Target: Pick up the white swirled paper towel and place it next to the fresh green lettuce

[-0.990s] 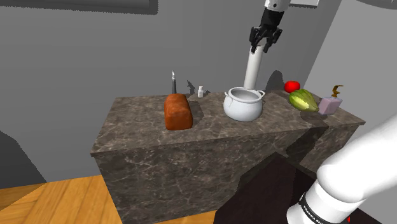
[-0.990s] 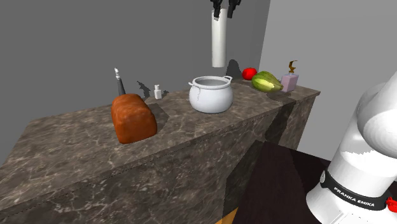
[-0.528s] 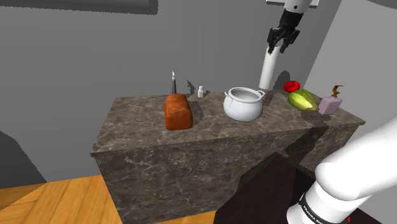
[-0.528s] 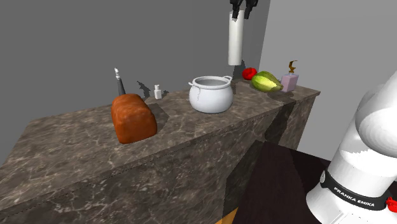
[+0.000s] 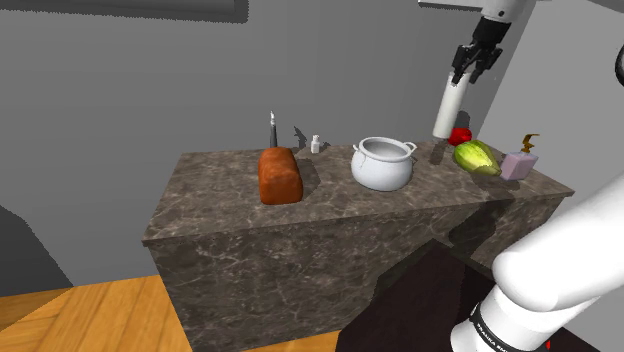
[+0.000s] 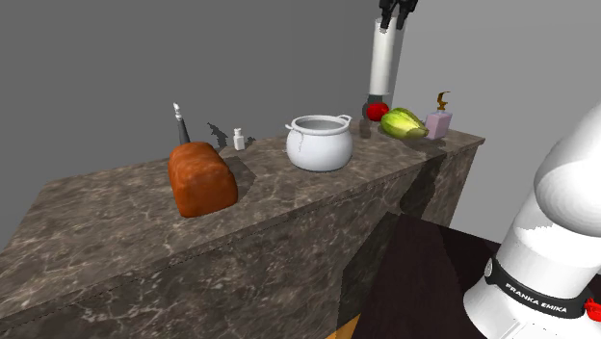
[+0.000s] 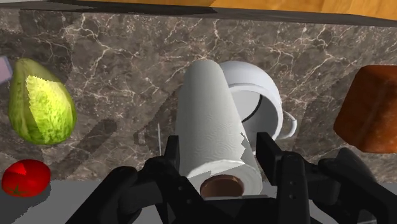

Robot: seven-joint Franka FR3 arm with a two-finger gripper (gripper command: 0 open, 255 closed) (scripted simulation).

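The gripper [image 5: 476,62] hangs high over the counter [image 5: 230,215]. Its fingers [image 7: 272,156] are clenched on the top end of the towel roll [image 5: 447,108], one on each side. The roll hangs upright below the fingertips, clear of the counter, and in the wrist view its brown core faces the hand. In that view the white pot [image 7: 264,105] shows behind the roll's far end. The lettuce [image 7: 41,102] lies on the counter off to one finger's side, with the tomato [image 7: 25,177] near it. The bread [image 7: 372,108] lies off to the other finger's side, beyond the pot. In the shoulder view the roll's lower end hangs just by the tomato, between the pot and the lettuce. A soap dispenser [image 5: 520,162] stands just beside the lettuce, on the side away from the fingers.
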